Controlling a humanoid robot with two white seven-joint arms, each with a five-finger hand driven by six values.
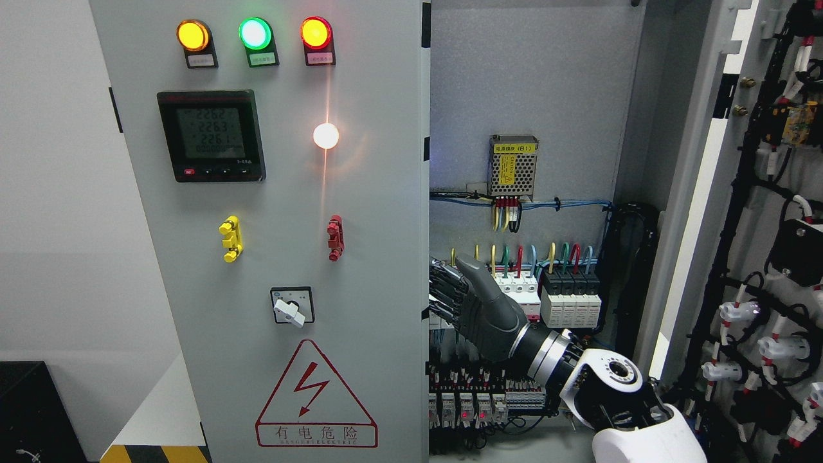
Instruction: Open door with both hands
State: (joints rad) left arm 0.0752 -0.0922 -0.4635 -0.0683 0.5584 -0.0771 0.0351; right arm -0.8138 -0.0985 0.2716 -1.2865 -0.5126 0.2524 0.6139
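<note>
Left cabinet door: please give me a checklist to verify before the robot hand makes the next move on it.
1. Right door swung open: ok, its inner wiring faces the camera.
2. Left door open: not ok, it looks closed.
3. Right robot hand at the left door's free edge: ok, its fingers reach that edge.
4. Firm grip on the edge: cannot tell, the fingertips are hidden.
5. Hand clear of the breakers and wires: cannot tell, it overlaps them in the head view.
6. Left robot hand ready: not ok, not in view.
</note>
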